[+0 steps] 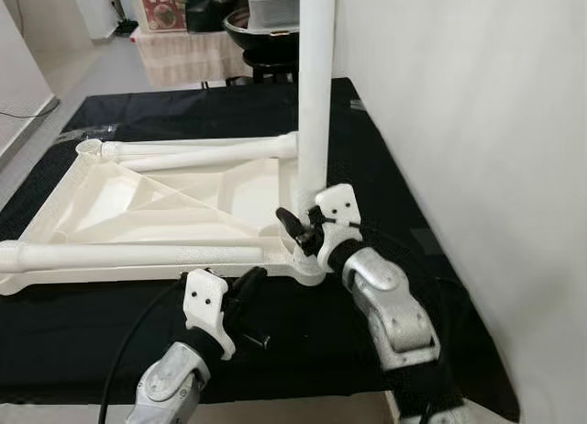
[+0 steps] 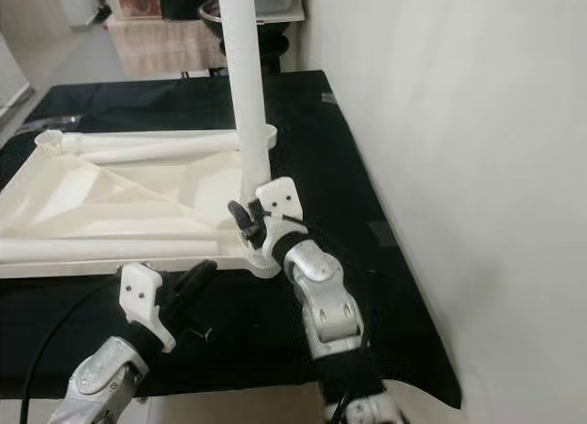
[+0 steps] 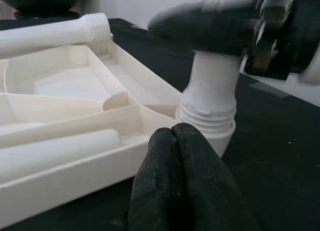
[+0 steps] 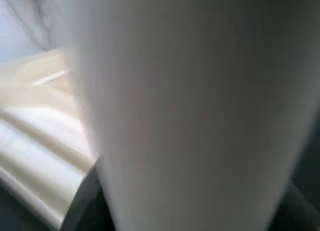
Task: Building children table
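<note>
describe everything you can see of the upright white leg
The upright leg is a smooth white plastic tube with a threaded foot. It stands vertical in the near right corner socket of the overturned tabletop and runs out past the top of the head views. The right end effector grips it just above the socket. The left end effector hangs shut over the black cloth nearby, not touching it.

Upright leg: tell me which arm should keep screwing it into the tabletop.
Right. The right gripper is already around the upright leg just above its socket; the left gripper hangs shut beside the tabletop, holding nothing.
</note>
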`<state>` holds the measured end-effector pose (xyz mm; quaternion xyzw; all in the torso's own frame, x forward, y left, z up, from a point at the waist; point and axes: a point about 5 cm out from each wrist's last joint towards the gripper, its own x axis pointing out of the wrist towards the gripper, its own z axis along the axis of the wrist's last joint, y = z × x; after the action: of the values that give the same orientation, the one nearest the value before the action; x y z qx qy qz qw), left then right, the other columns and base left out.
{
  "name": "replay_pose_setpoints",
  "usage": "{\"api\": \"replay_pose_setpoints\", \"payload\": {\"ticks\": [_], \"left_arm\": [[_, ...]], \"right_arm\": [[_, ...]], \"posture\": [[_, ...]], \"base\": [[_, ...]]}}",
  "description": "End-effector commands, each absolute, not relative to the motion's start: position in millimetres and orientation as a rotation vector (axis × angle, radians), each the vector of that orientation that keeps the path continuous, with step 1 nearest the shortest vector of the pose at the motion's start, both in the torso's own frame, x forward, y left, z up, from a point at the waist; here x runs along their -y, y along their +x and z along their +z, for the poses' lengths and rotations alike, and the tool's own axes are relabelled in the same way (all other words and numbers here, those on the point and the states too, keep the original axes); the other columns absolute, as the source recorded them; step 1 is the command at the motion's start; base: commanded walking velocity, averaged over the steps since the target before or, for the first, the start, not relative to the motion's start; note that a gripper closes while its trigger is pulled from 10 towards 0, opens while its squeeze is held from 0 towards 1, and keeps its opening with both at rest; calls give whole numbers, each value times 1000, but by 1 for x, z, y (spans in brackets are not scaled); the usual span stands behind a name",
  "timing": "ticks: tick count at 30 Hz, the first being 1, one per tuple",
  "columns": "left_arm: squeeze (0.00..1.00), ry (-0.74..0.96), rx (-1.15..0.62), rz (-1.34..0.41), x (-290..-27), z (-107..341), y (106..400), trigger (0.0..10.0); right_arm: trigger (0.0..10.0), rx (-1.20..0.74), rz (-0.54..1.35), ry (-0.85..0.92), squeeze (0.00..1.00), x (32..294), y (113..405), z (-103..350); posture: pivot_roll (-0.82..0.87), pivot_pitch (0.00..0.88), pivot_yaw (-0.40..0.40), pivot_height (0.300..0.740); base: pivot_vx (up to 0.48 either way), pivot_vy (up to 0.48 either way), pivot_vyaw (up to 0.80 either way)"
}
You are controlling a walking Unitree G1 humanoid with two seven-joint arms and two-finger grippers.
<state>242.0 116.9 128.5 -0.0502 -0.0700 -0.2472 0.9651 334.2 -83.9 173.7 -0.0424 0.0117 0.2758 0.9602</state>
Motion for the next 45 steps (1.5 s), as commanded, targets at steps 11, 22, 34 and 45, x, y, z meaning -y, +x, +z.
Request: {"api": "replay_pose_setpoints", "payload": {"ticks": [11,22,34,45], "left_arm": [[0,-101,117,-494,-118,123,241,10000],[0,-99,112,-496,-117,122,238,10000],[0,-96,110,-496,-117,122,234,10000],[0,-79,112,-505,-120,124,229,10000]], "right_arm": [[10000,-12,1146,-160,0,80,337,192],[0,-55,1286,-119,0,79,351,193],[0,-65,1095,-182,0,115,349,175],[0,-209,495,-189,0,80,297,124]], "posture": [[-12,143,8,740],[23,141,2,740],[24,148,6,740],[37,158,14,740]], "base": [[0,0,0],[0,0,0],[0,0,0],[0,0,0]]}}
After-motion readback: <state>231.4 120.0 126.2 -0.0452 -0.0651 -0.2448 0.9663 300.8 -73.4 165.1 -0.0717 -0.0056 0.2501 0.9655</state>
